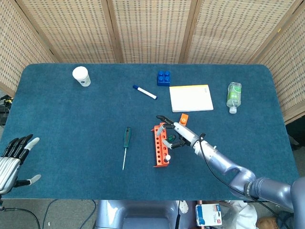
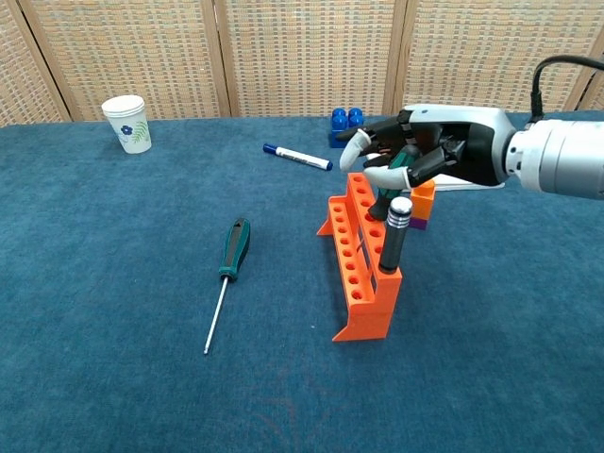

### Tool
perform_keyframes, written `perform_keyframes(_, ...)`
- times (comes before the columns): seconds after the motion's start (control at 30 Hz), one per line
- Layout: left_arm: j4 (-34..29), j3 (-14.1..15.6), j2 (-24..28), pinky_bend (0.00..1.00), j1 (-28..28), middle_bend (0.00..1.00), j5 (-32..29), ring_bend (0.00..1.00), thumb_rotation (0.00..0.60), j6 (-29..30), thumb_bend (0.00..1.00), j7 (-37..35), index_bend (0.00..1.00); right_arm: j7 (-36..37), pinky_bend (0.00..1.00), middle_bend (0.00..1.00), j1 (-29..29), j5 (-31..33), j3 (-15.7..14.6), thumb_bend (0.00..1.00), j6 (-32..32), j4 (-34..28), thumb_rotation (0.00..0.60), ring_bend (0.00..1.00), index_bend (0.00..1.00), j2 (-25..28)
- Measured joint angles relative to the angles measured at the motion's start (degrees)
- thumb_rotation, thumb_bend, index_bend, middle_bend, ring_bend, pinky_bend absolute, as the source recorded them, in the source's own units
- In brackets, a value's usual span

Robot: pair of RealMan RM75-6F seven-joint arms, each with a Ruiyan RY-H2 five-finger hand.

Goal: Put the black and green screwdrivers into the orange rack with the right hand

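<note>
The orange rack (image 2: 368, 319) (image 1: 157, 149) stands mid-table. A black screwdriver (image 2: 392, 241) with a silver cap stands upright in its near end. Just behind it, a green-handled screwdriver (image 2: 383, 200) (image 1: 168, 139) sits in the rack, leaning a little. My right hand (image 2: 420, 156) (image 1: 175, 131) is still around the top of that handle with fingers partly open, holding nothing. Another green and black screwdriver (image 2: 233, 249) (image 1: 127, 137) lies flat on the cloth left of the rack. My left hand (image 1: 13, 160) hovers open at the table's near left corner, seen only in the head view.
A paper cup (image 1: 81, 76) stands far left. A blue marker (image 1: 144, 92) and a blue block (image 1: 164, 78) lie behind the rack. A small orange block (image 2: 424, 200) sits right beside the rack. A notepad (image 1: 191, 98) and a bottle (image 1: 234, 95) lie at the far right.
</note>
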Motion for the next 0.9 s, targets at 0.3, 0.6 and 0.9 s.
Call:
perform_keyframes(0.3, 0.08, 0.19, 0.31, 0.00, 0.19, 0.00, 0.70, 0.00, 0.600, 0.66, 0.00, -0.92, 0.00, -5.41, 0.00, 0.00, 1.42, 2.85, 2.76, 0.46, -2.29, -5.61, 0.600, 0.00, 0.36, 2.68)
perform_keyframes(0.6, 0.58, 0.39, 0.85, 0.00, 0.48, 0.00, 1.49, 0.00, 0.600, 1.56, 0.00, -2.93, 0.00, -15.18, 0.00, 0.00, 1.61, 7.01, 7.29, 0.46, -1.36, -13.65, 0.600, 0.00, 0.25, 8.57)
perform_keyframes(0.9, 1.08, 0.74, 1.11, 0.00, 0.93, 0.00, 2.80, 0.00, 0.600, 2.91, 0.00, -3.81, 0.00, -31.29, 0.00, 0.00, -1.44, 6.52, 6.69, 0.02, 1.42, -19.11, 0.600, 0.00, 0.00, 17.61)
